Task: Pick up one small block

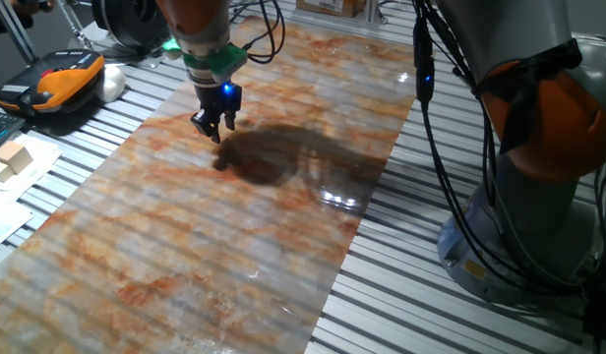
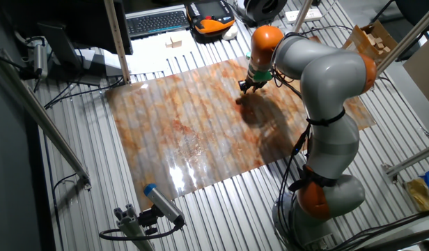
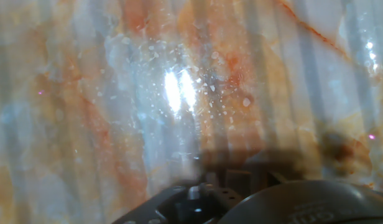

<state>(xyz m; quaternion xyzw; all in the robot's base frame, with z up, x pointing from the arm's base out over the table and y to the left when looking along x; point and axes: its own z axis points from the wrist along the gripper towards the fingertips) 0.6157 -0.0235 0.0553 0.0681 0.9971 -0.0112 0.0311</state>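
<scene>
My gripper (image 1: pixel 215 135) hangs a little above the far left part of the marbled orange-and-grey mat (image 1: pixel 234 246), with its shadow just below it. It also shows in the other fixed view (image 2: pixel 246 86) near the mat's far edge. Its dark fingers are apart, with a visible gap between them. No small block sits between the fingers. The hand view shows only blurred mat (image 3: pixel 117 112) with a glare spot and the dark hand body along the bottom edge.
Larger pale wooden blocks (image 1: pixel 10 157) lie on white paper left of the mat. An orange-and-black device (image 1: pixel 62 79) and a white mouse (image 1: pixel 111 84) sit at the far left. The arm's base (image 1: pixel 539 226) and cables stand right of the mat. A keyboard (image 2: pixel 155 21) lies behind it.
</scene>
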